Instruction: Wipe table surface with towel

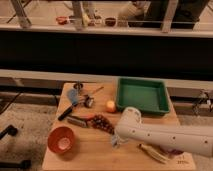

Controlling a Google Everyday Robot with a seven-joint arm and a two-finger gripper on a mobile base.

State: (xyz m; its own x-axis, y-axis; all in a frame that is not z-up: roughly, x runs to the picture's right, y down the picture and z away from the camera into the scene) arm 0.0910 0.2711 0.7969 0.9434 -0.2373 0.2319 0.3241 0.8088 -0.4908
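My white arm (pixel 165 137) reaches in from the lower right, low over the wooden table (pixel 90 155). The gripper (pixel 116 140) is at the arm's left end, down near the table top just right of a dark red bunch of grapes (pixel 102 122). I cannot make out a towel; anything under the gripper is hidden by the arm. A yellowish banana-like thing (pixel 152 153) lies just in front of the arm.
A green tray (pixel 142 95) stands at the back right. An orange bowl (pixel 62 140) sits front left. An orange fruit (pixel 110 105), a metal cup (pixel 89 101), a blue spatula (pixel 74 97) and a black-handled tool (pixel 67 111) lie on the left half. A dark counter runs behind.
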